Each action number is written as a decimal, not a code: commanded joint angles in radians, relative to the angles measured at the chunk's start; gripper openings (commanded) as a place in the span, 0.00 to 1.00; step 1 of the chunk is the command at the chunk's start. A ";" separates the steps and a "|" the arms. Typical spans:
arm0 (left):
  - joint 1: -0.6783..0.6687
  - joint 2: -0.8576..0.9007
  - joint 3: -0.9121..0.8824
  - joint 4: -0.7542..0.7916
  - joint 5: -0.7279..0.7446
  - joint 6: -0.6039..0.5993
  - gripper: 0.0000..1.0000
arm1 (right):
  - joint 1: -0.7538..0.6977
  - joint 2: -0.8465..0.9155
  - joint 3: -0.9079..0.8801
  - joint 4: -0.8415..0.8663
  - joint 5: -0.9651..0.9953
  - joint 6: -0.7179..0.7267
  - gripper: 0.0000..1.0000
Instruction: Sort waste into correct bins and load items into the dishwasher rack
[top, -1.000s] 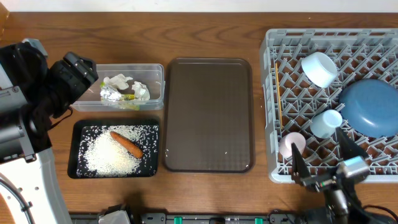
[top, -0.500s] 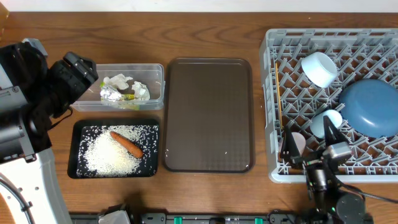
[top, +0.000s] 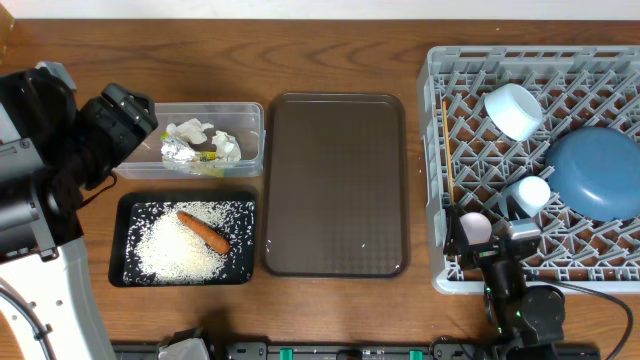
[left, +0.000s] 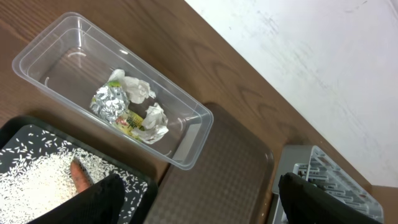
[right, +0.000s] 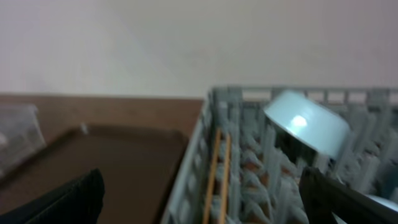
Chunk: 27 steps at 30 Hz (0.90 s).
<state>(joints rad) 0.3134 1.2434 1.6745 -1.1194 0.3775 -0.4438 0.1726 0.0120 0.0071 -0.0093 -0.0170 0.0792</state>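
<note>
The large square grey plastic dishwasher rack (top: 436, 150) sits at the right end of the wooden counter (top: 330, 40), and it is loaded. A white bowl with a light blue inside (top: 513, 110) lies tipped on the pegs towards the back. The round blue bowl lies at the right side. A light blue cup (top: 527, 195) is just beside the blue bowl's left edge, and a pale pink cup (top: 473, 228) rests near the rack's corner on the robot's side. The thin wooden chopsticks (top: 447, 150) lie along the rack's left wall.

Over on the left, the clear rectangular plastic tub (top: 252, 112) holds crumpled white paper (top: 190, 131) and the crinkled green-yellow and silver wrapper (top: 178, 151), the two touching. Just beside it, nearer the robot, the shallow black rectangular tray (top: 124, 235) carries a spread of loose white rice grains (top: 165, 255), with the small orange carrot (top: 204, 231) lying on top. Between these two bins and the rack lies the larger brown serving tray (top: 336, 185).

The right gripper (right: 199, 205) hangs at the rack's near edge, close to the pink cup, its jaws spread wide and gripping nothing. The left gripper (left: 202, 202) hovers above the tub and the black tray, its jaws also wide apart and holding nothing.
</note>
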 joint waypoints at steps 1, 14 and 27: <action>0.004 -0.002 0.005 -0.002 -0.009 0.014 0.82 | -0.048 -0.007 -0.002 -0.055 0.014 -0.068 0.99; 0.004 -0.002 0.005 -0.002 -0.009 0.013 0.82 | -0.108 -0.007 -0.002 -0.066 0.023 -0.099 0.99; 0.004 -0.002 0.005 -0.002 -0.009 0.014 0.82 | -0.108 -0.007 -0.002 -0.066 0.021 -0.099 0.99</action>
<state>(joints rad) 0.3134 1.2434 1.6745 -1.1198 0.3775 -0.4438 0.0826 0.0120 0.0071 -0.0704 -0.0032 -0.0086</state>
